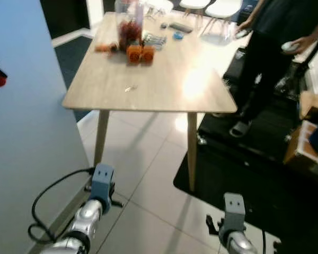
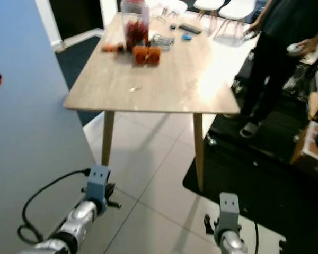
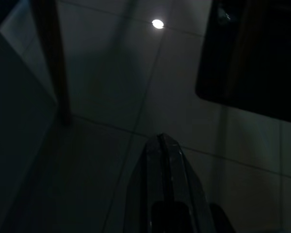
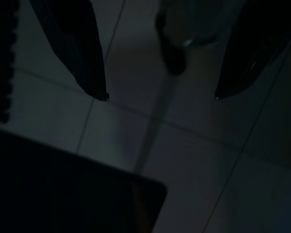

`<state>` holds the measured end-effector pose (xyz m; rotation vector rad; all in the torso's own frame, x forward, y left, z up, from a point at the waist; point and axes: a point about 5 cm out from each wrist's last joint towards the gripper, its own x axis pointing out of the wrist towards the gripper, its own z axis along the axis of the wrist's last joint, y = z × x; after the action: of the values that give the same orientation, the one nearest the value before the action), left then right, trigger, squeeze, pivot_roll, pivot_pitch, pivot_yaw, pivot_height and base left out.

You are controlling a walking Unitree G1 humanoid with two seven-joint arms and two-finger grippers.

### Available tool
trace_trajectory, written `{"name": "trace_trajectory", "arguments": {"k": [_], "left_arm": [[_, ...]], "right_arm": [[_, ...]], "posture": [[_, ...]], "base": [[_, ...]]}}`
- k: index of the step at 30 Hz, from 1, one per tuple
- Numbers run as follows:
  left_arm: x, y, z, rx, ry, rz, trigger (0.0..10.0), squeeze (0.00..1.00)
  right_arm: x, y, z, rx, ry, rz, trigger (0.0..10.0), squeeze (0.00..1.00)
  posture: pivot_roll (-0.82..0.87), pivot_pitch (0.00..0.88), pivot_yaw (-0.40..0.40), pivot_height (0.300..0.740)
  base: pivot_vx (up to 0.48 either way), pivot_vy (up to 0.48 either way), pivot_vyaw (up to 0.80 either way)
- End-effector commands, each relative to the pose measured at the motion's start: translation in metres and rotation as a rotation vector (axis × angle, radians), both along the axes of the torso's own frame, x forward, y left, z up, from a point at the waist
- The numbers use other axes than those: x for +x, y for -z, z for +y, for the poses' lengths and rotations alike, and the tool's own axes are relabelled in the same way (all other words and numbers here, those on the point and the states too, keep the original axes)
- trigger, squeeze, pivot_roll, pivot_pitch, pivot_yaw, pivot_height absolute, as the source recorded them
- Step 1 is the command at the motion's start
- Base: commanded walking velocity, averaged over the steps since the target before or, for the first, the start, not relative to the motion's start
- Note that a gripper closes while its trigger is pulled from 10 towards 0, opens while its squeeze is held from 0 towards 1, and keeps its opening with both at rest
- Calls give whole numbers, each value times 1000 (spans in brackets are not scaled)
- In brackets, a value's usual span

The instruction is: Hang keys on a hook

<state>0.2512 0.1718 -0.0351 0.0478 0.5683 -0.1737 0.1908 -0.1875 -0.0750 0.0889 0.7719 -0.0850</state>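
Left gripper (image 3: pixel 162 145): hanging low over the floor tiles by the blue-grey wall (image 1: pixel 21 137), fingers pressed together, nothing in them.
Keys (image 1: pixel 130 88): I make out a small glinting thing on the wooden worktop (image 1: pixel 148 79), likely the keys, too small to be sure.
Hook: I can't pick one out yet.
Right gripper (image 4: pixel 160 97): down near the dark mat (image 1: pixel 254 180), fingers spread apart, empty.
Progress: neither gripper carries keys; hanging looks ahead of me.
Writing: none readable.
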Motion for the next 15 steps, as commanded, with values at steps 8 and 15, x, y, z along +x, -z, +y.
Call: {"name": "trace_trajectory", "arguments": {"k": [8,15], "left_arm": [[3,-2,0,-11,-25,-14,10000,0],[3,-2,0,-10,-25,-10,10000,0]], "right_arm": [[4,-2,-1,-22,-34,-5,10000,0],[2,-1,-3,-26,-40,1,10000,0]], "posture": [[44,3,-16,740],[40,0,-16,740]], "base": [[39,0,0],[371,0,0]]}}
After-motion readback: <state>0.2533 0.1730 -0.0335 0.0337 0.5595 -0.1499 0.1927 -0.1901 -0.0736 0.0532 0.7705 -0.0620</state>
